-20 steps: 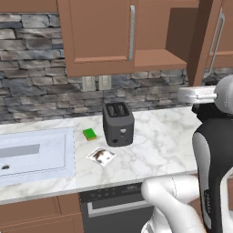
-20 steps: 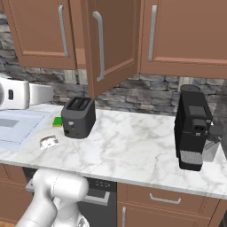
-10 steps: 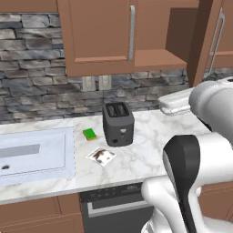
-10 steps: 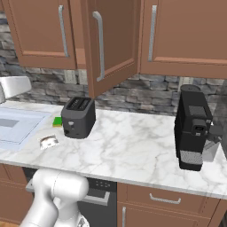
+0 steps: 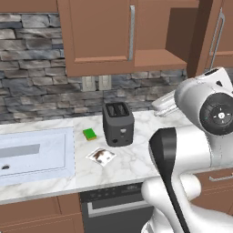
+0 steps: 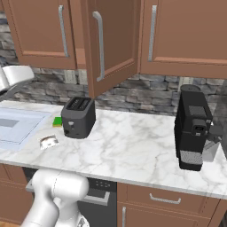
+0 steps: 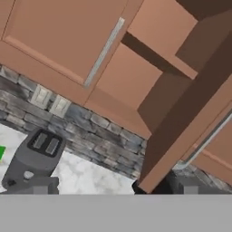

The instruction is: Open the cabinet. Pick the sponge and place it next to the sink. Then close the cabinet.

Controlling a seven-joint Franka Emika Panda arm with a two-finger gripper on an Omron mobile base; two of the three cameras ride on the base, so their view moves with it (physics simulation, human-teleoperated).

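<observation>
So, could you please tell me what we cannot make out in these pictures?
- Cabinet interior: top cut off by the frame's upper edge in the left base view, hidden behind the open door in the right base view.
- Sink: left end cut off by the frame edge.

I'm seeing the cabinet [image 5: 100, 32] showing smooth matt brown wood with brushed silver metal handles [image 6: 98, 44], the worktop [image 6: 133, 146] gleaming as polished marble, the wall [image 5: 32, 91] looking rough stone, and the toaster [image 5: 118, 124] reading matt dark.

right cabinet door [image 6: 111, 44] swung out, opening behind it; toaster [image 5: 118, 124] stands below.
</observation>
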